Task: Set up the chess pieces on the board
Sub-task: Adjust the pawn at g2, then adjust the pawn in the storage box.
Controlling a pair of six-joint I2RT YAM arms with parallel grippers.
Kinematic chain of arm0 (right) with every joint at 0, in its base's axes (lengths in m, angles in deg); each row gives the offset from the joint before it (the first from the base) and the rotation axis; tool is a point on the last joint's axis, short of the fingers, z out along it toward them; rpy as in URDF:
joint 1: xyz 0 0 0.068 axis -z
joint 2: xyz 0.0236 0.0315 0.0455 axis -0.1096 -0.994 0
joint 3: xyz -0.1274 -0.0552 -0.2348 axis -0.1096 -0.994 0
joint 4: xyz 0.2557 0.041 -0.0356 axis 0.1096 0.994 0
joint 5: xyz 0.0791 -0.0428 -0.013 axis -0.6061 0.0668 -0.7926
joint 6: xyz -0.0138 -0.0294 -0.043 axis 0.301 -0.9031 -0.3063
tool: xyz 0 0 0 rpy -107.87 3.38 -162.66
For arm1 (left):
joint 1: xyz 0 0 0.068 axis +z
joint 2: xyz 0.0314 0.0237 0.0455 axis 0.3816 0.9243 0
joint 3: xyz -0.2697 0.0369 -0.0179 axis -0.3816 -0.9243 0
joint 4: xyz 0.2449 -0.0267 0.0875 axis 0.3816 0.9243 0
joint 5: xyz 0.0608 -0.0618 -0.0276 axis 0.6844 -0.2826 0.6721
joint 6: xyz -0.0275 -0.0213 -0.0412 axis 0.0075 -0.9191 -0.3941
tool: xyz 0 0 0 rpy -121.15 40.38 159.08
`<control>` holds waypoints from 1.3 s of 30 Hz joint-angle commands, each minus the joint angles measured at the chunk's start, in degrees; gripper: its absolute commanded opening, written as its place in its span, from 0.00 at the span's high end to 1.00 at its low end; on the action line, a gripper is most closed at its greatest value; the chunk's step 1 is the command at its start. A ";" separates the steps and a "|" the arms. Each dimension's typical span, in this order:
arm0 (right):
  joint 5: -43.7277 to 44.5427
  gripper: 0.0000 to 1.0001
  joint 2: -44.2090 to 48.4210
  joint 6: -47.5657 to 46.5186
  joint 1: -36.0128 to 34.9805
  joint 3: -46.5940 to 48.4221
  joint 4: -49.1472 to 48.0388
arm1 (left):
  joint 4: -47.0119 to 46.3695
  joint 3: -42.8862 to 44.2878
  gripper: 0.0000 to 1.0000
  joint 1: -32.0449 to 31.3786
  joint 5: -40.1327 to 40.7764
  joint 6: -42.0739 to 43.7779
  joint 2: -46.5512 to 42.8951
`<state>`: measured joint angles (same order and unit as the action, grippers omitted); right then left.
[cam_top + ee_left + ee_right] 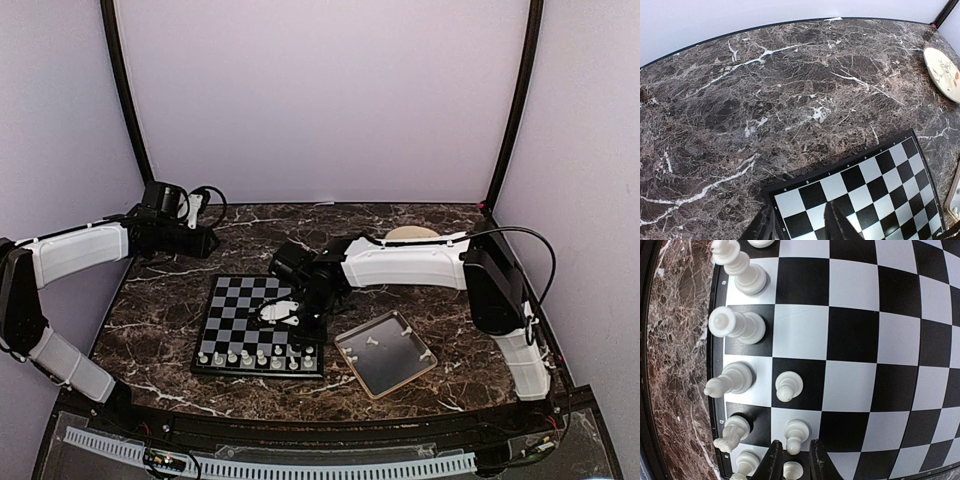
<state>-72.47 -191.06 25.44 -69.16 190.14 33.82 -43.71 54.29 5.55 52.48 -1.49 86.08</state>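
The board lies mid-table, with a row of white chess pieces along its near edge. In the right wrist view a back row with a bishop and a knight lines the board, with two pawns one square in. My right gripper hovers low over the board's near right, open narrowly. A third pawn stands between its fingers with small gaps on both sides. My left gripper is open and empty above the board's far left corner.
A square metal tray right of the board holds four loose white pieces. A round beige plate sits at the back right, partly behind the right arm. Dark marble table spreads left of and beyond the board.
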 commanded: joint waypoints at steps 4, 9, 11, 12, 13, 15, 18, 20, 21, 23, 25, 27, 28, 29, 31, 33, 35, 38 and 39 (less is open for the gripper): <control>-0.16 0.66 0.97 -0.12 -0.76 2.13 0.55 | 0.51 1.24 0.64 0.08 -0.88 0.32 0.14; 1.60 0.56 5.30 -1.35 0.22 1.04 1.81 | 0.02 1.10 0.64 0.05 -3.81 0.59 0.51; 0.82 0.56 7.19 -1.49 1.38 0.71 3.17 | -0.54 0.87 0.63 0.09 -6.64 0.60 0.51; 0.13 0.55 8.12 -1.55 2.16 0.24 3.82 | -0.80 0.77 0.63 0.07 -8.03 0.66 0.49; -0.42 0.55 9.35 -1.51 2.99 -0.62 4.01 | -0.98 0.81 0.63 0.09 -9.81 0.79 0.51; -1.38 0.55 12.37 -1.24 4.96 -4.09 2.96 | -1.20 1.07 0.64 -0.03 -13.27 0.92 0.39; -2.00 0.56 18.25 -1.06 8.45 -11.51 -0.38 | -0.95 1.93 0.65 -1.75 -15.65 1.84 -0.27; -2.53 0.56 22.74 -1.01 11.56 -16.93 -2.24 | -0.41 2.47 0.65 -4.11 -15.47 3.51 -0.66; -2.72 0.56 24.65 -1.01 12.70 -19.34 -3.02 | -0.10 2.72 0.65 -5.50 -15.51 4.48 -0.78; -2.64 0.57 28.17 -1.08 14.94 -24.04 -4.38 | 0.41 3.03 0.65 -9.13 -16.35 6.71 -0.98; -2.95 0.58 31.68 -1.10 17.24 -29.60 -6.04 | 0.51 3.39 0.65 -13.03 -16.37 8.53 -0.87; -2.69 0.58 35.00 -1.18 19.18 -33.79 -7.64 | 0.53 4.10 0.64 -16.96 -16.50 10.07 -0.37; -2.49 0.58 36.16 -1.33 19.93 -35.65 -8.35 | 0.71 4.58 0.64 -19.03 -16.36 10.98 0.04; -2.30 0.58 37.29 -1.43 20.57 -37.46 -9.10 | 0.98 5.03 0.64 -21.30 -15.97 11.79 0.50; -2.37 0.59 39.86 -1.54 21.85 -41.71 -11.18 | 1.28 5.59 0.63 -25.24 -16.21 13.28 1.36; -3.32 0.60 41.74 -1.47 23.67 -44.72 -12.12 | 0.58 5.59 0.62 -28.20 -16.78 14.90 2.37; -5.14 0.60 43.89 -1.29 26.33 -47.04 -12.91 | 0.75 6.68 0.62 -30.70 -17.34 16.47 4.56; -6.96 0.60 47.21 -1.17 30.16 -49.63 -13.79 | 3.02 10.90 0.62 -33.65 -18.68 18.85 10.03; -7.36 0.60 48.14 -0.92 31.04 -50.36 -14.22 | 4.02 12.61 0.62 -34.64 -19.06 20.13 12.15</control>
<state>-76.67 -147.24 24.37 -41.69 142.16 23.83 -43.01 61.76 -26.41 35.61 13.31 92.46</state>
